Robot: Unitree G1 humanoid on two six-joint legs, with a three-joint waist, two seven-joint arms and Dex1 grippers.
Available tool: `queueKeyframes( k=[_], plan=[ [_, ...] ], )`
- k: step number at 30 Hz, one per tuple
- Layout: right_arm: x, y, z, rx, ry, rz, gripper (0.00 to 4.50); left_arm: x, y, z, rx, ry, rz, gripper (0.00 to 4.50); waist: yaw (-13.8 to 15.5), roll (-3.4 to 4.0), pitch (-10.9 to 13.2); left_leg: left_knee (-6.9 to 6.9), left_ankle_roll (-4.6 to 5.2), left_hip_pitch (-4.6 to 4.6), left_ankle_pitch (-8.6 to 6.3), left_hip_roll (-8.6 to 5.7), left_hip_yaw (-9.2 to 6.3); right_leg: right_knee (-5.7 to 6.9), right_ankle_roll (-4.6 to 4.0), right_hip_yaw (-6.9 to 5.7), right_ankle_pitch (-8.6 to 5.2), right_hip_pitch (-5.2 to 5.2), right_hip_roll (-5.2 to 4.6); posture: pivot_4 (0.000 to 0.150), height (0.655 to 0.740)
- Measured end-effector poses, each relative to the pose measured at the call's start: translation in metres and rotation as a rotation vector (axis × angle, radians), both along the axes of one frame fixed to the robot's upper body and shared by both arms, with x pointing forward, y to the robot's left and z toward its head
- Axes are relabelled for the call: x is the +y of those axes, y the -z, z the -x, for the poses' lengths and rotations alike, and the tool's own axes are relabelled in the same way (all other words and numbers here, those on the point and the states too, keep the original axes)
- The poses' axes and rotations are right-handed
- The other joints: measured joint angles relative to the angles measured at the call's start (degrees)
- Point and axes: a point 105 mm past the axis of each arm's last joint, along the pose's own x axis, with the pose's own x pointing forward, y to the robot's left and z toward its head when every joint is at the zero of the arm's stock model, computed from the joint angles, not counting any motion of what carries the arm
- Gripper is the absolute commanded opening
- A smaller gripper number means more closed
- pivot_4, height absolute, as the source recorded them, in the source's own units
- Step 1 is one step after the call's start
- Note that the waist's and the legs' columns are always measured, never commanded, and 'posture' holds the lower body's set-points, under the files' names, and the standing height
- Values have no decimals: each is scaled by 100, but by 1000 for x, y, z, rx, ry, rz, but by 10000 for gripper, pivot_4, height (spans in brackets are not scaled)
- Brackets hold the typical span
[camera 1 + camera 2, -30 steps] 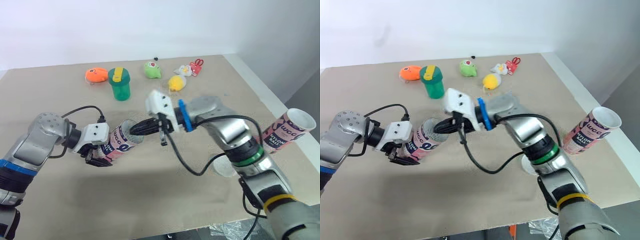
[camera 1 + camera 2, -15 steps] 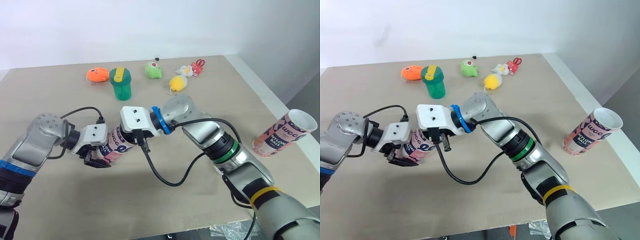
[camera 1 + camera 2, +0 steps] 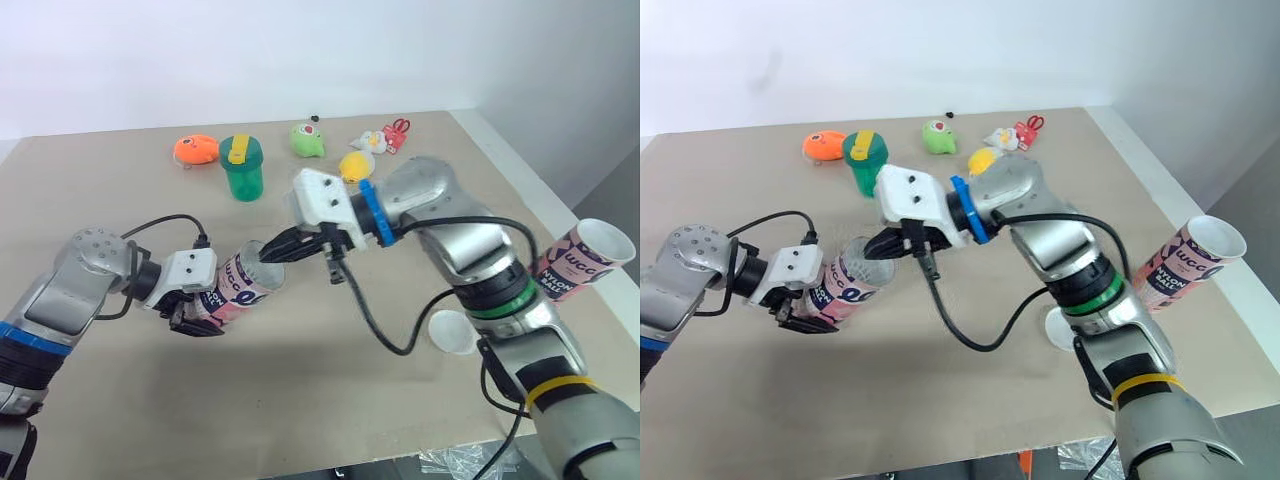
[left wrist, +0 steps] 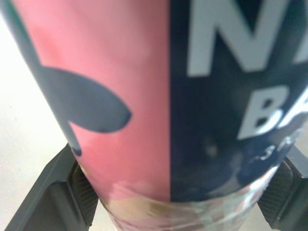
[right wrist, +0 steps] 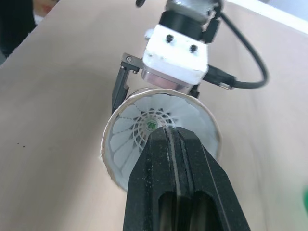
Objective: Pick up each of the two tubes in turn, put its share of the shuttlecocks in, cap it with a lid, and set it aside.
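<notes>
Left eye view, nearest me: a white lid (image 3: 452,333) lies flat on the counter (image 3: 300,400) on my right side. Further in on my left, my left gripper (image 3: 203,300) is clamped around the lower body of a pink and navy tube (image 3: 240,283), held off the counter and tilted, with its open mouth towards my right arm. My right gripper (image 5: 166,137) has its two fingers pressed together with nothing between them, the tips right at the tube's mouth. From my right wrist I see a white shuttlecock (image 5: 131,139) sitting inside the tube, skirt facing out. The second tube (image 3: 585,260) stands at the counter's right edge, mouth up, well apart from the first. Along the far side stand a green cup (image 3: 240,167), an orange toy (image 3: 195,150), a green toy (image 3: 306,139), a yellow toy (image 3: 354,165) and a small red and white toy (image 3: 385,137).
</notes>
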Motion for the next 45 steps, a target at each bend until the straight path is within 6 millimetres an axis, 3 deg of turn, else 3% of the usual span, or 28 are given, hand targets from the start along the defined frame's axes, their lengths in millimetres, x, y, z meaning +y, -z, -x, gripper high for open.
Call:
queueKeyframes(
  k=[6, 10, 12, 14, 16, 17, 21, 23, 26, 30, 39, 41, 45],
  plan=[
    [-47, -32, -4, 81, 131, -163, 449, -25, -13, -9, -77, -3, 184, 39133, 17, 0, 0, 4, 0, -3, 0, -11, 3, -6, 8, 2, 2, 3, -13, 1500, 7400],
    [-101, -24, -6, 174, 308, -161, 14994, -66, -46, -15, -208, 4, 459, 39133, 56, -1, 0, 3, 0, -5, 0, -31, 4, -8, 21, 5, -3, 8, -35, 1500, 7400],
    [-117, -17, -6, 190, 366, -134, 23690, -75, -49, -16, -221, -7, 512, 39133, 46, -1, 0, 2, 2, -4, -1, -33, 8, -12, 26, 11, -2, 8, -35, 1500, 7400],
    [-148, 3, -3, 227, 477, -44, 33439, -90, -45, -16, -256, -36, 593, 39133, 69, 3, -3, 2, 12, 8, -8, -41, 10, -14, 38, 12, -12, 24, -45, 1500, 7400],
    [-175, 25, 0, 262, 568, 51, 43784, -104, -26, -17, -235, -100, 659, 39133, 58, 4, -3, 3, 13, 8, -8, -43, 17, -15, 41, 21, -11, 21, -45, 1500, 7400],
    [-177, 26, 0, 262, 574, 57, 44805, -106, -25, -17, -233, -105, 669, 39133, 48, 2, -2, 7, 13, 8, -8, -41, 17, -14, 40, 21, -9, 20, -42, 1500, 7400],
    [-207, 56, 9, 276, 645, 188, 44805, -139, -13, -15, -219, -189, 873, 39133, 59, 5, -5, 20, 13, 25, -8, -43, 16, -15, 47, 21, -1, 41, -43, 1500, 7400],
    [-220, 65, 7, 262, 685, 226, 44805, -142, 12, -17, -188, -247, 859, 39133, 19, 5, -4, 25, 13, 34, -7, -43, 25, -14, 51, 35, 14, 41, -37, 1500, 7400],
    [-233, 76, 6, 246, 718, 273, 44805, -142, 31, -21, -179, -301, 846, 39133, 7, 3, -3, 27, 22, 43, 4, -43, 28, -14, 49, 41, 28, 46, -31, 1500, 7400],
    [-234, 97, 3, 281, 738, 261, 44805, -142, 49, -21, -188, -313, 822, 39133, 3, 2, -3, 29, 25, 75, 9, -44, 48, -16, 35, 60, 28, 75, -31, 1500, 7400],
    [-239, 126, -7, 297, 802, 240, 44805, -141, 54, -19, -209, -276, 801, 39133, -6, 8, -10, 24, 24, 106, 9, -45, 70, -20, 39, 83, 29, 99, -30, 1500, 7400],
    [-240, 131, -6, 307, 806, 241, 39772, -141, 54, -19, -209, -276, 801, 39133, -6, 9, -10, 23, 24, 107, 9, -45, 70, -20, 39, 83, 29, 99, -29, 1500, 7400],
    [-240, 136, -5, 303, 791, 253, 23724, -140, 54, -20, -206, -279, 800, 39133, -14, 9, -14, 23, 24, 114, 9, -45, 71, -20, 39, 86, 29, 105, -29, 1500, 7400]
  ],
)
